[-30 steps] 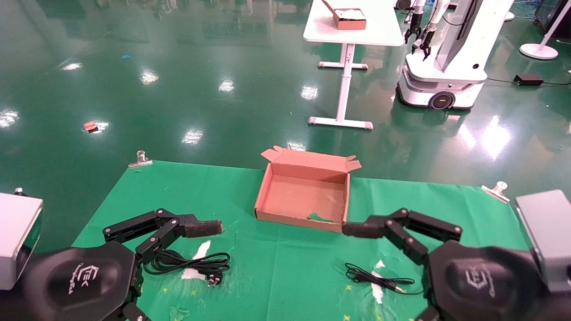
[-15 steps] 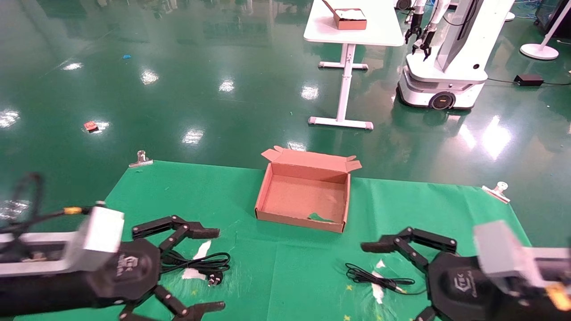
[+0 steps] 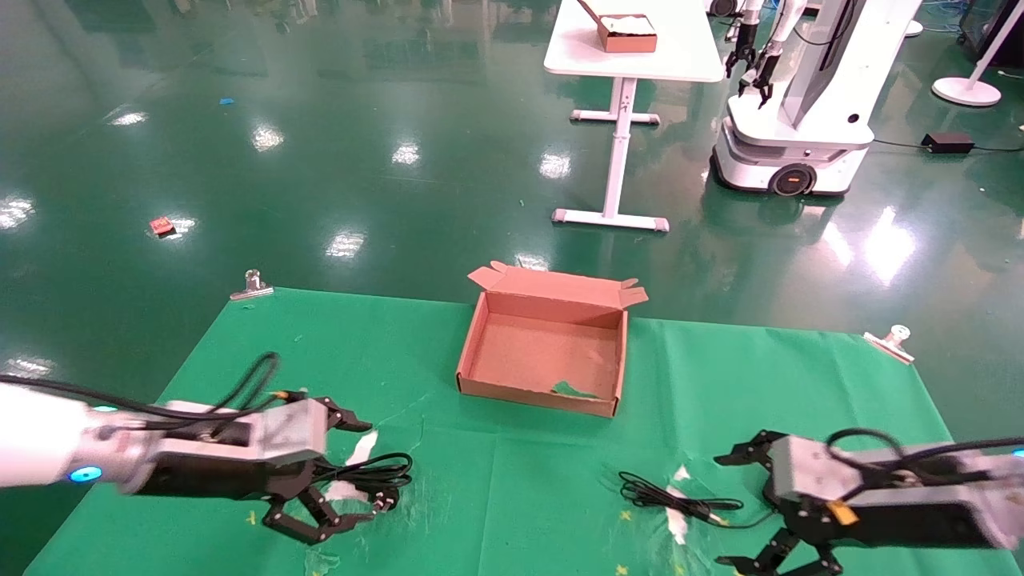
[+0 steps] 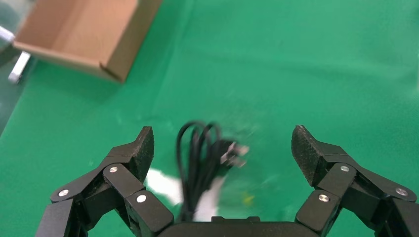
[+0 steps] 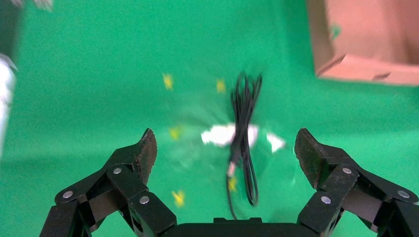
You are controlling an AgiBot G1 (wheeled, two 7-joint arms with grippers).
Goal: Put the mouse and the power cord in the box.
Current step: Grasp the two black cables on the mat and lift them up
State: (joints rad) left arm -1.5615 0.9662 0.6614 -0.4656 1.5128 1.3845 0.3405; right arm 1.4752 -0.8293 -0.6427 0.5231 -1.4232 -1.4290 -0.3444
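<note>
The box stands open at the middle back of the green cloth. The power cord lies coiled at the front left, its plug toward the front. My left gripper is open and still well above the cord, which lies below its spread fingers without touching them. A thin black cable lies bundled at the front right. My right gripper is open above it, the cable not yet between its fingers. The mouse itself is hidden.
White worn patches mark the cloth under both cables. Metal clips hold the cloth's far corners. A green scrap lies in the box. Beyond the table stand a white table and another robot.
Both arms dropped from close to the camera down toward the cloth and turned to a slant. The left gripper is now above the power cord and the right one above the thin cable.
</note>
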